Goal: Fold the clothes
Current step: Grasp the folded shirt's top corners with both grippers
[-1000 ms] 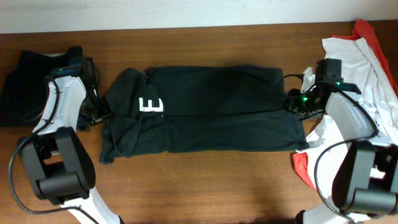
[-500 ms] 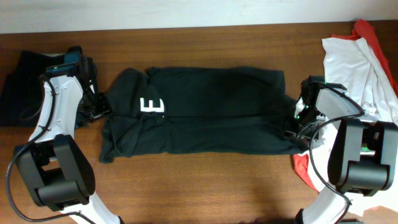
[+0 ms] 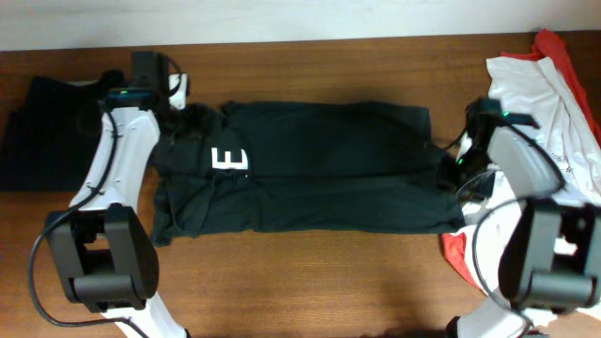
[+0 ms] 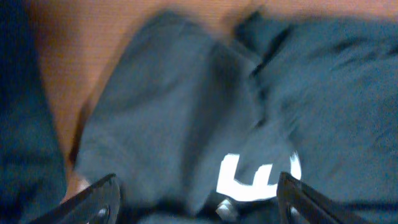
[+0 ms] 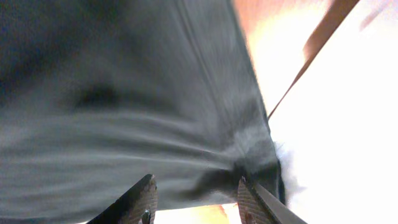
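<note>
Left wrist view: left gripper (image 4: pixel 196 186) fingers spread wide at the bottom corners of the frame, nothing between them, so released. The black shirt (image 4: pixel 205 106) lies directly below and ahead of the jaws, with its white letter (image 4: pixel 255 177) just ahead of the fingertips, lower centre.

Right wrist view: right gripper (image 5: pixel 198 193) fingers partly apart at the bottom of the frame. A bunched edge of the shirt sits just above the gap, close to the right-hand finger. Blurred, so I cannot tell whether it is pinched or only hovered over.

Overhead: the shirt is flattened into a band in the centre of the table (image 3: pixel 310 272), long axis running left-right across the frame. The left gripper is over its upper left end, near the letter. The right gripper is at the right end, by the lower right corner. One arm per end, each nearest its own side, and the fabric lies inward from both sets of jaws.

My guess is that the next fold goes across the long axis, end to end, and the left jaws need to drop and close first.

Further out: a dark clothes pile (image 3: pixel 38 122) at far left and white and red clothes (image 3: pixel 554 84) at far right, touching the shirt's right end.
</note>
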Available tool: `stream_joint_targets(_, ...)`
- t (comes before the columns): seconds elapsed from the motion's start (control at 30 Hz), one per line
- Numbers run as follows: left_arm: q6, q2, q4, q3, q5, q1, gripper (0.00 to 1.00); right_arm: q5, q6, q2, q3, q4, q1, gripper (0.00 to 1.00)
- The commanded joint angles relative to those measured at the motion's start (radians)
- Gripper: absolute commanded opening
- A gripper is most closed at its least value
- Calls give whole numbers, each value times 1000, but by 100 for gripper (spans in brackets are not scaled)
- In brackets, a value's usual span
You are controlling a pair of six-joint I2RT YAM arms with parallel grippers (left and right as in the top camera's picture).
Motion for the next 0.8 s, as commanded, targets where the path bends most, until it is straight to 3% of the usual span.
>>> stream_joint_targets(0.0, 50, 11, 110, 18, 25, -29, 80, -20, 8, -82, 51, -2, 7, 53)
stream_joint_targets(0.27, 50, 92, 289, 40, 53, -29, 80, -21, -16, -85, 51, 10, 7, 55)
stream_joint_targets(0.6, 50, 422, 156, 389, 51, -22, 79, -23, -15, -85, 51, -10, 7, 55)
stream_joint_targets(0.77, 50, 512, 122, 420, -26, -13, 77, -24, -18, -85, 51, -23, 7, 55)
